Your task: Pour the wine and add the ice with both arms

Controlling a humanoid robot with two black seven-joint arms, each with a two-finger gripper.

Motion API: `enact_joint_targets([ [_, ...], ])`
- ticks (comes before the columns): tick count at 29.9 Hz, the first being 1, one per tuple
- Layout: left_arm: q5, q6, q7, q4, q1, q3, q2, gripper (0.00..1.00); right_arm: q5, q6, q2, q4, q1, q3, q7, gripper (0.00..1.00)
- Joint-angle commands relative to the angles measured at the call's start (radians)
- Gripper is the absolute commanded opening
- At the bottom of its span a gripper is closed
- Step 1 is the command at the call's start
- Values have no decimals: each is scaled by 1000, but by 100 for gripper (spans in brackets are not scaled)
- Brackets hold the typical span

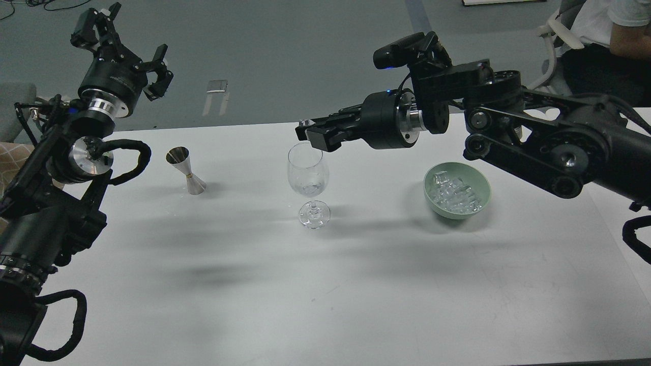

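Head view: the green bowl (482, 189) at 3 o'clock holds the ice (454, 193). The wine glass (308, 175) at centre holds a little wine. Above its rim, the right pincer (311, 133) grips one small ice cube (305, 122). The left pincer (127, 43), at 10 o'clock, is spread open and empty above the counter (325, 284), near the steel jigger (186, 170).

White table (325, 305) filling the lower view, matte, crossed by soft grey shadows. Beyond its far edge, grey-green floor (285, 46) with a pale stripe (418, 12) running toward the top. Small shiny metal plate (217, 86) lying flat on that floor. At top right, white office chair (552, 30), seated person (605, 35) in a light shirt and dark trousers. At far left, grey upholstered edge (12, 109), partly cut off.
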Motion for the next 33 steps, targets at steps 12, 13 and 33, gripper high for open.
enact_joint_targets([
  [12, -9, -3, -1, 0, 2, 0, 6, 98, -5, -2, 149, -119, 1, 0, 0, 0],
  [13, -9, -6, -1, 0, 2, -5, 15, 98, -12, -3, 160, -128, 1, 0, 0, 0],
  [33, -9, -9, -1, 18, 2, -17, 20, 98, -43, -2, 157, -145, -4, -1, 2, 5],
])
